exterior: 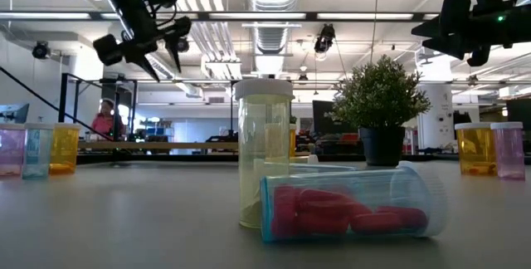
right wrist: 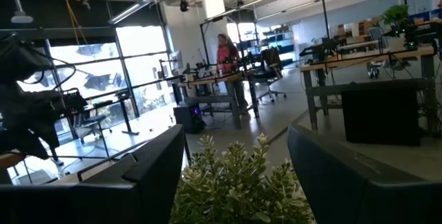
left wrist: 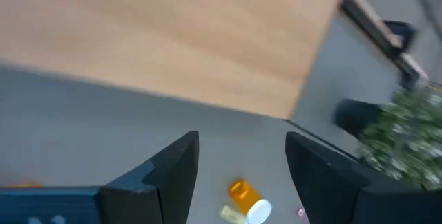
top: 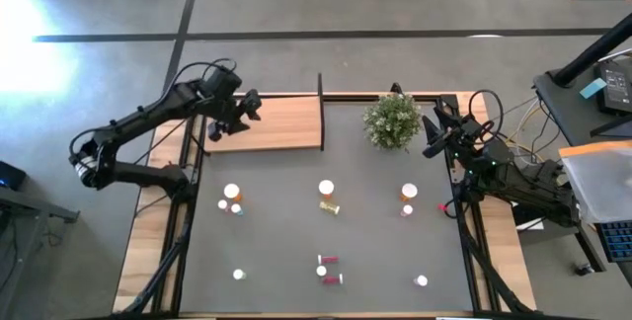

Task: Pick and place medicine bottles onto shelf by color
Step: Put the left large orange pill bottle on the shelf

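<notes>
Nearest bottles: in the low view we log a clear bottle of red pills [exterior: 348, 207] lying on its side, just in front of an upright pale yellow bottle [exterior: 264, 153] with a white cap.
Mid-mat bottles: from above we count an orange bottle [top: 326, 193] at centre, with further small groups [top: 231, 197] toward the left arm's side and [top: 408, 195] toward the right arm's.
Potted plant: [top: 392, 120] stands at the far edge of the mat [top: 276, 231], just beside the shelf's dark upright end.
Shelf: the wooden board [top: 281, 124] lies flat at the far left corner; we see no bottle on it.
Left gripper: [top: 229, 122] hangs above the shelf's left end, fingers [left wrist: 166, 175] parted with nothing between them.
Right gripper: [top: 436, 132] raised at the far right edge beside the plant, fingers [right wrist: 148, 172] spread wide, holding nothing.
</notes>
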